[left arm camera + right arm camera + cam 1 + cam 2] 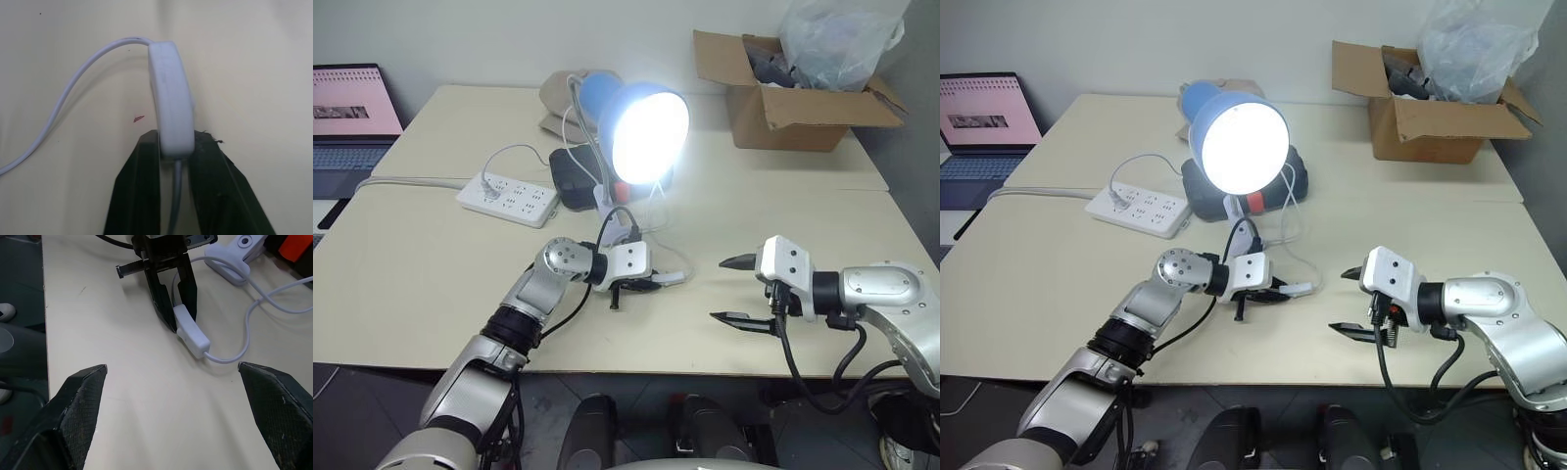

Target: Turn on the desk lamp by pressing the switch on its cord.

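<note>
The desk lamp point(646, 122) stands at the table's middle, its blue shade turned toward me and its bulb glowing bright. Its thin white cord point(58, 107) loops down across the table to the switch point(171, 98), a small white oblong lying in front of the lamp's white clip base point(230, 259). My left gripper point(656, 284) is shut on the near end of the switch, one black finger pressing each side. My right gripper point(720, 289) hovers open just right of the switch, jaws wide apart and empty, pointing at it.
A white power strip point(507, 199) with a grey cable lies left of the lamp. A black pouch point(570, 181) sits behind the lamp base. A cardboard box point(793, 103) holding a plastic bag is at the back right. A laptop point(347, 117) is at the far left.
</note>
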Robot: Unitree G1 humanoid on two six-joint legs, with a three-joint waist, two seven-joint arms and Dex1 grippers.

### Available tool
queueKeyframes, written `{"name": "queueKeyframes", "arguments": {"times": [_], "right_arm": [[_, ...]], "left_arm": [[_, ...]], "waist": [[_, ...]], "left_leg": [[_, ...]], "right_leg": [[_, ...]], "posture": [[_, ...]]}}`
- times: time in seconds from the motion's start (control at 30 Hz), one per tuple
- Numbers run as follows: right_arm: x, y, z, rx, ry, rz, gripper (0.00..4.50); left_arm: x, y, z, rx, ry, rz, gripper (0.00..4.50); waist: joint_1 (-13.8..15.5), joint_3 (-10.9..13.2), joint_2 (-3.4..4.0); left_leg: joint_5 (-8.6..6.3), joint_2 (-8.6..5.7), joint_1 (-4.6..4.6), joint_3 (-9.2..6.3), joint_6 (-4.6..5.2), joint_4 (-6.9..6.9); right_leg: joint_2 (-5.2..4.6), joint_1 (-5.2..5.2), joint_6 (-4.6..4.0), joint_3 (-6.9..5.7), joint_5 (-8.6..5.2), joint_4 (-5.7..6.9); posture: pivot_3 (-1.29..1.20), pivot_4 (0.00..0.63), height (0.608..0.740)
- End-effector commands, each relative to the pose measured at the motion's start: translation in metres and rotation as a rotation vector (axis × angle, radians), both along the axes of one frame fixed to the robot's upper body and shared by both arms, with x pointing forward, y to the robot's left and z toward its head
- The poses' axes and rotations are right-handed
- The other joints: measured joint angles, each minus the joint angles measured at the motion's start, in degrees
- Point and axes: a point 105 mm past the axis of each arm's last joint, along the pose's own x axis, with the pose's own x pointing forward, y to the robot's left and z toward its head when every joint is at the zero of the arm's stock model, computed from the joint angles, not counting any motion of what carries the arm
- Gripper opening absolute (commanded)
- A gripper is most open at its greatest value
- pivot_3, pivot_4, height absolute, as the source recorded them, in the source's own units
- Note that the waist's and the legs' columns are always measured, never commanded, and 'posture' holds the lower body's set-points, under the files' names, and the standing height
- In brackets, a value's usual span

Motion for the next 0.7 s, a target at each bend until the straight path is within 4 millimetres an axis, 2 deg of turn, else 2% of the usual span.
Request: {"name": "queueKeyframes", "arguments": {"times": [0.03,0.23,0.4,0.57,0.7], "right_arm": [[-0.001,-0.001,0.009,-0.009,-0.050,-0.001,4.50],[0.002,-0.002,0.008,-0.013,-0.047,-0.004,4.50],[0.005,-0.004,0.010,-0.017,-0.050,0.002,4.50],[0.009,-0.012,0.015,0.000,-0.061,-0.021,4.50],[0.009,-0.024,0.020,0.026,-0.087,-0.039,4.50]], "left_arm": [[0.002,-0.005,0.022,-0.078,-0.032,-0.024,1.88],[0.011,0.008,0.054,-0.139,-0.151,0.026,3.03],[0.004,0.034,0.077,-0.132,-0.161,0.048,3.03],[-0.021,0.097,0.081,-0.018,-0.123,0.142,3.03],[-0.045,0.126,0.086,-0.043,-0.015,0.241,3.03]], "waist": [[0.0,0.0,0.00],[-0.1,0.0,0.00],[-0.3,0.0,0.00],[-1.1,0.0,0.01],[-0.7,0.0,0.01]], "left_leg": [[0.00,0.00,-0.01,0.00,0.00,0.00],[0.00,0.03,-0.02,-0.03,0.00,0.00],[0.00,0.03,-0.02,-0.01,0.00,0.00],[0.00,0.06,0.01,0.01,-0.01,-0.06],[0.00,0.08,0.04,-0.01,-0.02,-0.16]], "right_leg": [[0.00,0.00,0.00,0.00,0.00,-0.01],[0.01,-0.01,0.00,-0.02,0.00,-0.01],[0.01,-0.01,0.00,-0.01,0.00,-0.01],[0.02,-0.04,-0.03,0.04,-0.02,-0.02],[-0.01,-0.04,-0.10,-0.04,-0.07,-0.02]], "posture": [[0.00,0.150,0.740],[0.00,0.150,0.740],[0.00,0.150,0.740],[0.00,0.150,0.740],[0.00,0.150,0.740]]}}
